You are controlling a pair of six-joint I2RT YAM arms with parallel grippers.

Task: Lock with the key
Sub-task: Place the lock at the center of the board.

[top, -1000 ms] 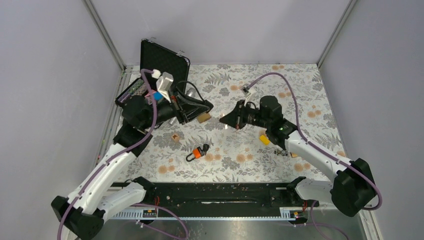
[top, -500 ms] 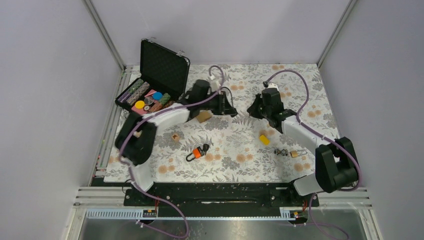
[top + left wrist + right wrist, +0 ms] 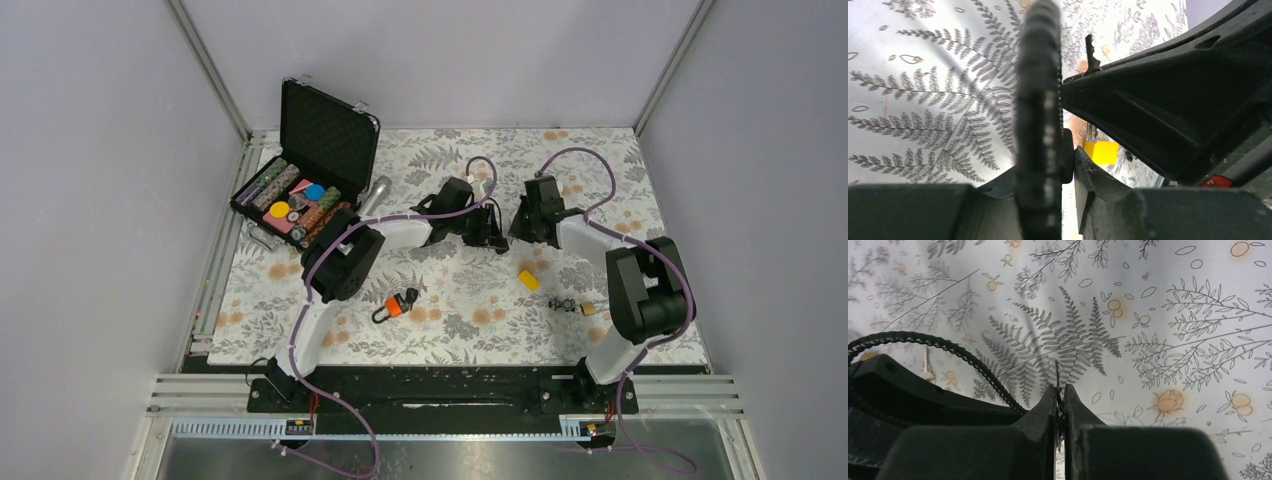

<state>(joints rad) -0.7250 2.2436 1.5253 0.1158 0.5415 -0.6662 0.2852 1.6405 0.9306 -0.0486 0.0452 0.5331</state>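
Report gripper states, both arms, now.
Left gripper: closed on a dark object, identity unclear.
Right gripper: closed on the key.

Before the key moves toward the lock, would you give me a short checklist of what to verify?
1. Key pinched in right gripper: ok, the blade sticks out of the shut jaws.
2. Black cable lock held in left gripper: ok, it sits between the jaws.
3. Key in the keyhole: not ok, the blade is bare in the air.
4. Key lined up with the keyhole: cannot tell, no keyhole shows.
5. Yellow block out of the way: ok, on the table, apart from both grippers.
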